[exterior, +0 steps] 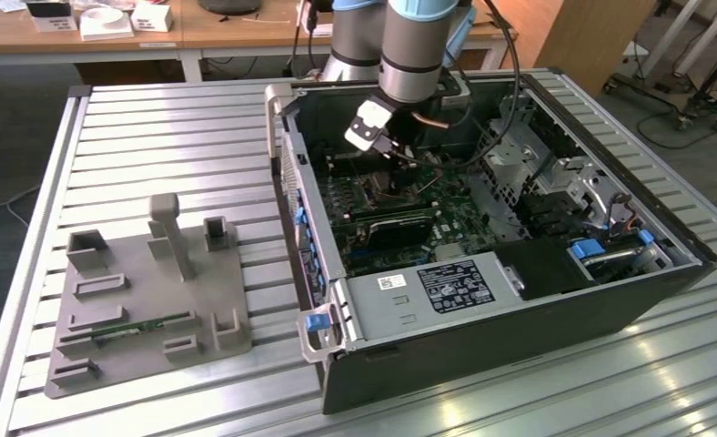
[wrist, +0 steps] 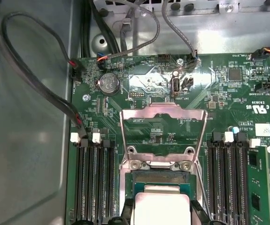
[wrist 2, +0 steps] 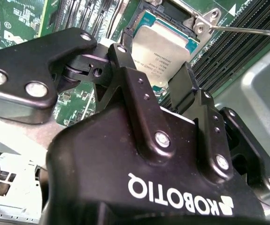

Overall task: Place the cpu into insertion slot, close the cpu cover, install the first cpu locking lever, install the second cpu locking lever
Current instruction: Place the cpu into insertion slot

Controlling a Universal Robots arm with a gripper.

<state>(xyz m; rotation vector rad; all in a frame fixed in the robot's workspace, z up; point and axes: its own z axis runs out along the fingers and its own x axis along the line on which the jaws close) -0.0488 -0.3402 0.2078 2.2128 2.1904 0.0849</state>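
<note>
In both wrist views the cpu [wrist: 162,208] [wrist 2: 165,44], a square chip with a dull silver top, is held just above the insertion slot [wrist: 160,176]. My gripper [wrist: 162,214] [wrist 2: 153,61] has its black fingers [wrist: 127,213] pressed against two opposite edges of the chip. The cpu cover [wrist: 163,115], a silvery frame with a big window, stands swung open beyond the slot, hinged at the slot's far edge. A thin locking lever [wrist 2: 247,32] juts out beside the socket. In the exterior view the gripper [exterior: 387,146] reaches down into the open computer case.
Black memory slots [wrist: 95,183] [wrist: 228,178] flank the socket. Grey cables [wrist: 31,70] loop along the case wall, and a coin battery [wrist: 109,83] sits beyond the cover. A grey fixture plate [exterior: 140,291] rests on the slatted table at the exterior view's left.
</note>
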